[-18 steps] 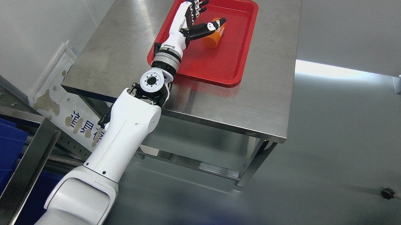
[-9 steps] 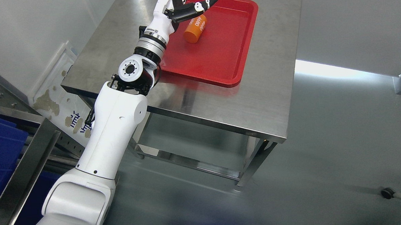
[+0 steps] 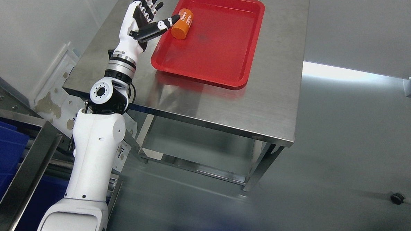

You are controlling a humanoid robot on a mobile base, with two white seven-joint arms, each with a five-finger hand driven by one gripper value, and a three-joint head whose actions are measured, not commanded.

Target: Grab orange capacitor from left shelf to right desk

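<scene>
The orange capacitor (image 3: 181,24) lies on its side against the left side of the red tray (image 3: 224,59), which sits on the steel desk (image 3: 260,102). My left hand (image 3: 154,13) hovers over the desk just left of the tray, fingers spread and holding nothing. Its thumb tip reaches to the capacitor's left side; I cannot tell whether it touches. The white left arm rises from the lower left. No right arm shows.
Blue bins (image 3: 2,148) and a metal shelf frame (image 3: 24,172) stand at the lower left, close to my arm. A white panel (image 3: 56,77) leans against the wall to the left of the desk. A small caster (image 3: 397,198) sits on the grey floor at the right.
My left arm has swung left, off the tray to the desk's left side. The capacitor has shifted left along the tray, staying by the thumb.
</scene>
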